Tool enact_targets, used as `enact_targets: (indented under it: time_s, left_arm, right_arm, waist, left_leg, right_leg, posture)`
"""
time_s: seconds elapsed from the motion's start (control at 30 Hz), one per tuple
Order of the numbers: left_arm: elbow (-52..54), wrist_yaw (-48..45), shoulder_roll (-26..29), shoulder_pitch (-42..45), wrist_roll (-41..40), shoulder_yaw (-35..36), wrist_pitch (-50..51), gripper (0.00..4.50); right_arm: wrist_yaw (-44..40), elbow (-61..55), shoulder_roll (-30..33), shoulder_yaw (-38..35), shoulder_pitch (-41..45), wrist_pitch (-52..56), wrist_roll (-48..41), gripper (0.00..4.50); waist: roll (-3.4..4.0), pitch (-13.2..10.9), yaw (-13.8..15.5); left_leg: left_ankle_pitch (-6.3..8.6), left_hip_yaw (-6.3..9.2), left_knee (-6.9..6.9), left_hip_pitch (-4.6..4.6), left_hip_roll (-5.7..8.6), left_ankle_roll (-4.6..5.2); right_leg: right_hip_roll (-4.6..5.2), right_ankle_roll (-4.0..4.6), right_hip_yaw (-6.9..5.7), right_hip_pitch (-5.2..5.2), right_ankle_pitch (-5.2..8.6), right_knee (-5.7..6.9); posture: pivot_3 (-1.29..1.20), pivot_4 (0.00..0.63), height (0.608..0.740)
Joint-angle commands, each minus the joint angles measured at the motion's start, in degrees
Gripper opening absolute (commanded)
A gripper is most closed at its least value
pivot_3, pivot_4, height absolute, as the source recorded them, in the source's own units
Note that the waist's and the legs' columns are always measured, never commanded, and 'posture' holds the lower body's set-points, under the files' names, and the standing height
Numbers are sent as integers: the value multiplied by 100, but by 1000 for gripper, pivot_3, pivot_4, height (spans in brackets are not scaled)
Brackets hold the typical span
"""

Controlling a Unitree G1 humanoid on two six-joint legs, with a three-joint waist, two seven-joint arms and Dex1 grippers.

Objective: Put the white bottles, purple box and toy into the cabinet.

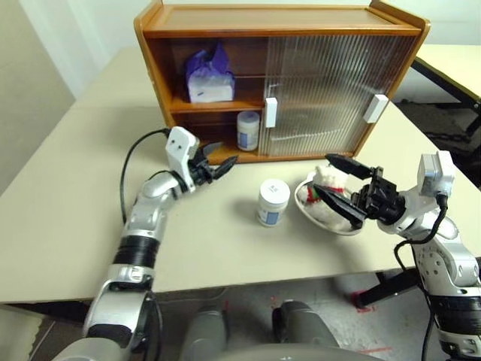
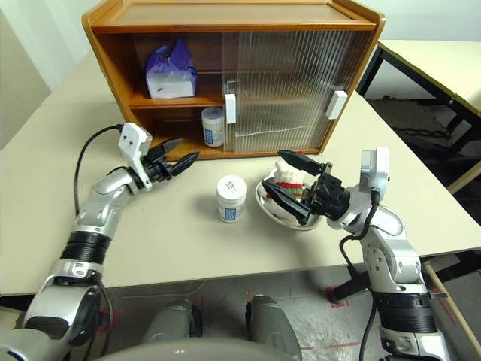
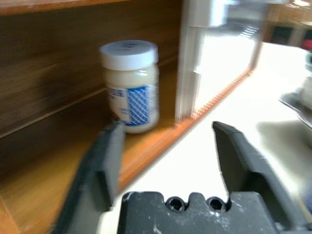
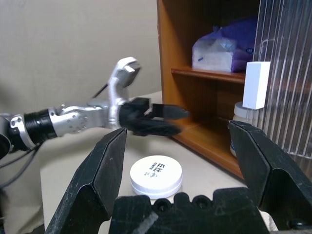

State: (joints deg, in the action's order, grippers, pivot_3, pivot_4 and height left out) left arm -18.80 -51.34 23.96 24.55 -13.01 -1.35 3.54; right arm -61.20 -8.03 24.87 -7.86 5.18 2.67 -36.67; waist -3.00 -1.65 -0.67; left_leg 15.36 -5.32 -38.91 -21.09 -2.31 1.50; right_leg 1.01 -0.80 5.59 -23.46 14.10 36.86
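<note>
Beige table [image 1: 68,218] – a shiny oval steel dish [image 1: 342,224] near its front edge

purple box [image 1: 210,75], orange-brown cabinet [image 1: 278,19], white bottles [image 1: 273,203]

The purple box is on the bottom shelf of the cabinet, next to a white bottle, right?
Not quite. The purple box sits on the upper shelf of the cabinet; the white bottle stands on the bottom one, below it. The left eye view shows this.

Purple box [image 1: 210,75] on cabinet [image 1: 278,30] shelf, one white bottle [image 1: 248,130] below, just beyond left fingers [image 1: 218,167], another [image 1: 273,202] upright between both arms, toy [image 1: 325,183] in dish below right fingers [image 1: 340,201].
</note>
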Motion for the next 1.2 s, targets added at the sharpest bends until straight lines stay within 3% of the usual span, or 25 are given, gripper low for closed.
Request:
enact_targets:
  time_s: [0.03,0.3,0.53,1.03,1.13,1.2]
  left_arm:
    - [199,-905,403,-301,238,-542,-318,4477]
    - [569,-1873,463,-619,-10,-1057,-45,4477]
    - [173,-1494,-165,-429,308,-1423,-73,4477]
    - [-557,-881,-892,-155,787,-1678,-268,4477]
    - [-656,-716,-1010,-141,720,-1575,-263,3900]
    - [-684,-654,-1045,-127,697,-1527,-259,3213]
  right_arm:
    - [-53,119,38,-48,31,23,-44,4500]
    - [-27,83,-5,-25,-10,-6,-16,4500]
    - [10,58,16,-54,-45,-14,6,4500]
    - [65,-50,46,-18,-119,-4,31,4500]
    - [29,-22,68,11,-94,-11,66,4500]
    - [-5,-15,88,31,-86,-10,89,4500]
  waist:
    - [2,0,0]
    - [10,2,13]
    - [18,5,13]
    - [29,11,5]
    - [29,11,5]
    - [29,11,7]
  left_leg:
    - [0,-1,0,3,-4,0]
    - [0,-2,0,-7,-13,0]
    - [-1,-2,-1,-6,-13,2]
    - [-4,0,-2,-7,-8,8]
    - [-4,0,-2,-7,-7,7]
    - [-4,0,-2,-6,-6,7]
  right_leg:
    - [0,6,-1,3,4,1]
    - [3,8,-6,-4,12,-1]
    - [-2,5,-3,-3,11,1]
    - [-4,-2,0,-2,10,-1]
    - [-3,-4,1,-1,9,-1]
    - [-2,-6,2,-1,8,-1]
  posture:
    - [75,0,740]
    - [68,0,740]
    - [53,0,740]
    - [48,0,740]
    - [49,0,740]
    - [49,0,740]
